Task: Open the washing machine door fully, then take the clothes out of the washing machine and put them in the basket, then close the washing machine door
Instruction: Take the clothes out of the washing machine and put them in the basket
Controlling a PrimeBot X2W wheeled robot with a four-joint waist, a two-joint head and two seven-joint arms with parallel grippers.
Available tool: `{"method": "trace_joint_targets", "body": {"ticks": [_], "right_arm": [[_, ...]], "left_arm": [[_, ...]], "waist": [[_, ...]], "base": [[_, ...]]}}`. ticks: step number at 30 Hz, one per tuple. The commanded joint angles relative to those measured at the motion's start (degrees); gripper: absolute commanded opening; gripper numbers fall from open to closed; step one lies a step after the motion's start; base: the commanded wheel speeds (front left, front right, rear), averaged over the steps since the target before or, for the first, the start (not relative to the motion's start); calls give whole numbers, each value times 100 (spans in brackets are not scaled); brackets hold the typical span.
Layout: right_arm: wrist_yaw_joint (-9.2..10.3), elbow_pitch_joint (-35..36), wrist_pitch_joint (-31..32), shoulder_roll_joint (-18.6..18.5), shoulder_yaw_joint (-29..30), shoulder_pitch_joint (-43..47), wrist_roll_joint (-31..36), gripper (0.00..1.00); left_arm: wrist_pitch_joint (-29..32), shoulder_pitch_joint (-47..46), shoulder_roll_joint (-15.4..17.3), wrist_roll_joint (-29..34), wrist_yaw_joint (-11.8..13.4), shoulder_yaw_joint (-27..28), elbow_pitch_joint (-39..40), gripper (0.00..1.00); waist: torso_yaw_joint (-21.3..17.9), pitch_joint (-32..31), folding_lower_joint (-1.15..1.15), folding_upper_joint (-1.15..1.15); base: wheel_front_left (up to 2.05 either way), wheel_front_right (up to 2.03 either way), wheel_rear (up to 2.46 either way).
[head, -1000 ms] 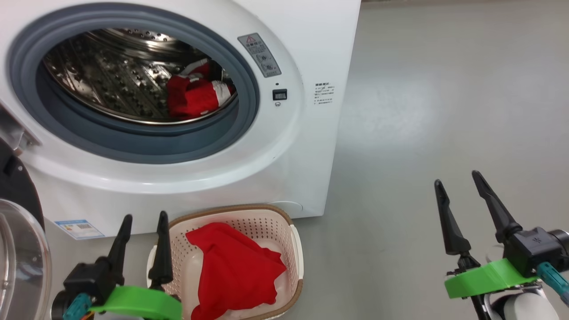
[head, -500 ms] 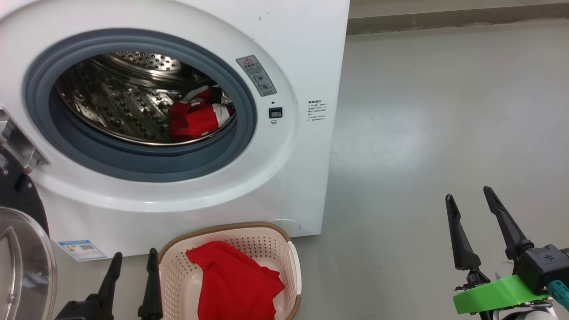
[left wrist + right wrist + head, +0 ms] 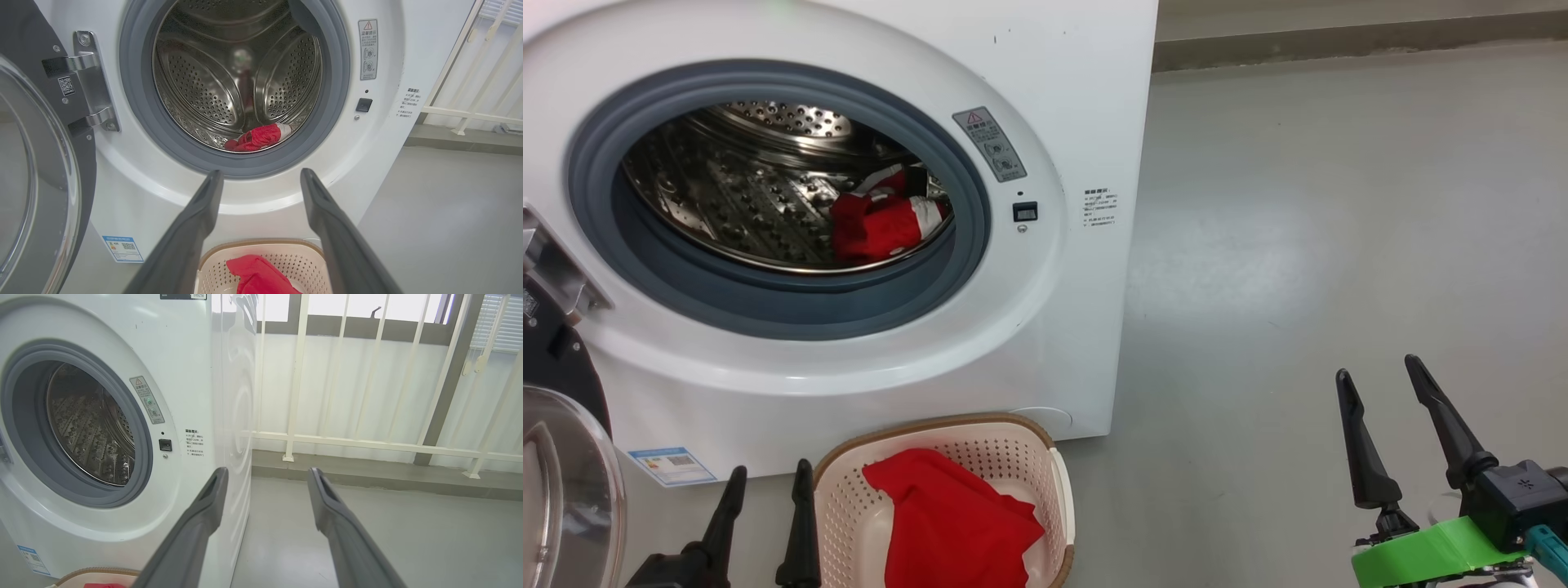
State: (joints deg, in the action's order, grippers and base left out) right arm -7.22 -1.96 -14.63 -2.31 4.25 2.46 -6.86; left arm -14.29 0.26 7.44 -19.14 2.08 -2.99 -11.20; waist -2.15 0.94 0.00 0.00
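Camera has tilted up; clothes (image 3: 882, 227) unmoved. The left hand (image 3: 772, 467), cut off below, and right hand (image 3: 1376, 367) gape empty.

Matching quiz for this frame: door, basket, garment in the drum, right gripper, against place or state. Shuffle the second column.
Column A
1. washing machine door
2. basket
3. red garment with white trim
4. right gripper

Column B
a. open, holding nothing
b. lying in the drum
c. swung open at the left
d. on the floor, red cloth inside

Pairs: 1-c, 2-d, 3-b, 4-a
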Motion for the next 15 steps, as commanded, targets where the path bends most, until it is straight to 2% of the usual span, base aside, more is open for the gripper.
{"method": "trace_joint_targets", "body": {"ticks": [1, 15], "right_arm": [[-26, 123, -37, -59, -175, -83, -41, 100], [-26, 157, -37, -58, -237, -139, -56, 100]], "left_arm": [[-43, -85, 65, -20, 53, 175, 100, 100], [-49, -191, 37, -118, 29, 126, 35, 100]], "waist": [[-2, -5, 0, 0], [-19, 85, 0, 0]], "base": [[0, 0, 0], [0, 0, 0]]}}
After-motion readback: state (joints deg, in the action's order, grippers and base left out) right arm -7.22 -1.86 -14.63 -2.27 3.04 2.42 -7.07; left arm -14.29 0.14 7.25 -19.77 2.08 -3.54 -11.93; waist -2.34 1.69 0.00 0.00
